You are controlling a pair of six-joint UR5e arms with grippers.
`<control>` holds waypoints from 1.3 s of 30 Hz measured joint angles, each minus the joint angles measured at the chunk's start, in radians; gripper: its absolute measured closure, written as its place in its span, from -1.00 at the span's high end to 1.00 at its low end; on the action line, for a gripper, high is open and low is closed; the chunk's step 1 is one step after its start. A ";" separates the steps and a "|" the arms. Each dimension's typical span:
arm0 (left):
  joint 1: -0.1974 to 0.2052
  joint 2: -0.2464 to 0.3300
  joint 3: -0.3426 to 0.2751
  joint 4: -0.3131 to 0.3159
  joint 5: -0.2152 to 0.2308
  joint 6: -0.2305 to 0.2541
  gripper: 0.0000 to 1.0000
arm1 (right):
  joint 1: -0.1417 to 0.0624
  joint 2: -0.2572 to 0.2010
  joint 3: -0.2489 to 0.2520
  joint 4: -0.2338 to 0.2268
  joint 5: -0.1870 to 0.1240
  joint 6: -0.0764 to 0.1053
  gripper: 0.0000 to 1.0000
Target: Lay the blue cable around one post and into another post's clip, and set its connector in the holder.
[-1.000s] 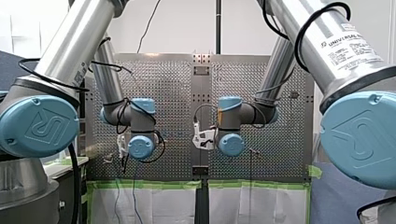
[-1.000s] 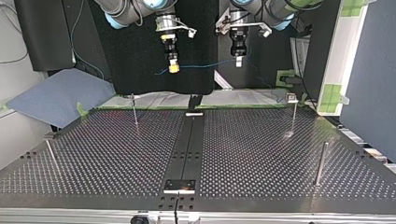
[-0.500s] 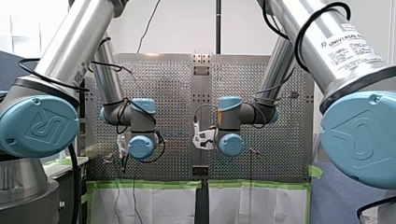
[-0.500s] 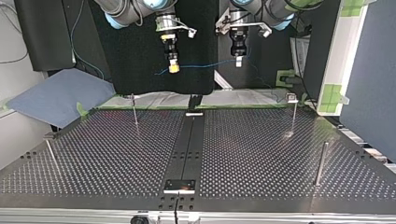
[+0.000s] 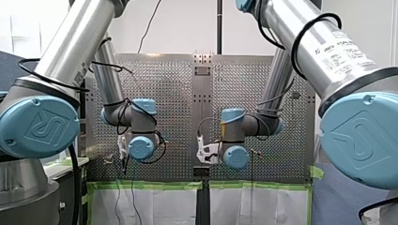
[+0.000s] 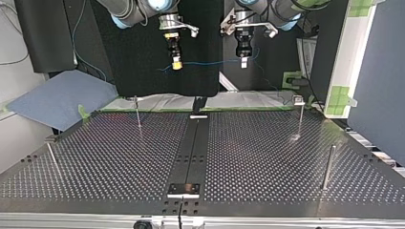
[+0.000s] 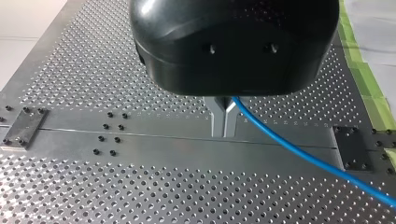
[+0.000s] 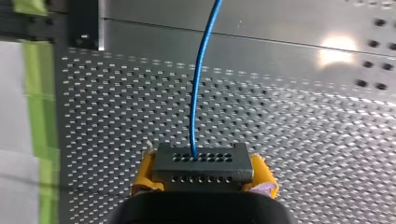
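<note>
In the top view my right gripper [image 6: 176, 63], with yellow pads, hangs above the table's far edge at the left. My left gripper [image 6: 244, 61] hangs to its right at about the same height. The thin blue cable [image 6: 210, 62] spans the gap between them. Seen from the right wrist, my right gripper [image 8: 201, 173] is shut on a grey connector block [image 8: 201, 163], and the cable [image 8: 201, 93] leaves the block's face. Seen from the left wrist, my left gripper [image 7: 224, 120] has its metal fingers shut on the cable [image 7: 299, 151], which trails off to one side.
Thin posts stand on the perforated table [image 6: 267, 157]: one [image 6: 137, 112] at the far left, one with a clip top [image 6: 300, 114] at the far right, a thicker one [image 6: 328, 167] nearer right. A centre strip carries a small plate [image 6: 183, 189] at the near edge.
My right gripper with the connector has moved up a little in the top view and down toward the table's near edge in the front view. My left arm has stayed still.
</note>
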 joint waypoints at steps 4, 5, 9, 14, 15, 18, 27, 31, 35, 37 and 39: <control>0.000 0.000 0.000 0.000 0.000 0.000 -1.00 | 0.000 0.023 0.000 0.000 0.000 0.000 -1.00; 0.000 0.000 0.000 0.000 0.000 0.000 -1.00 | 0.000 0.026 0.000 0.000 0.000 0.000 -1.00; 0.000 0.000 0.000 0.000 0.000 0.000 -1.00 | 0.000 0.030 0.000 0.000 0.000 0.000 -1.00; -0.008 -0.015 -0.014 0.015 0.015 -0.005 -1.00 | 0.000 0.030 0.000 0.000 0.000 0.000 -1.00; -0.009 -0.021 -0.022 0.022 0.022 -0.005 -1.00 | 0.000 0.030 0.000 0.000 0.000 0.000 -1.00; -0.010 -0.031 -0.045 0.039 0.036 -0.006 -1.00 | 0.000 0.030 0.000 0.000 0.000 0.000 -1.00; -0.011 -0.035 -0.067 0.047 0.043 -0.006 -1.00 | 0.000 0.030 0.000 0.000 0.000 0.000 -1.00; -0.011 -0.035 -0.067 0.048 0.043 -0.006 -1.00 | 0.000 0.030 0.000 0.000 0.000 0.000 -1.00; -0.011 -0.035 -0.067 0.048 0.043 -0.006 -1.00 | 0.000 0.030 0.000 0.000 0.000 0.000 -1.00; -0.009 -0.037 -0.069 0.049 0.044 -0.007 -1.00 | 0.001 0.030 0.000 0.001 0.001 0.001 -1.00; -0.002 -0.035 -0.067 0.052 0.044 -0.009 -1.00 | 0.008 0.022 -0.008 0.008 0.008 0.004 -1.00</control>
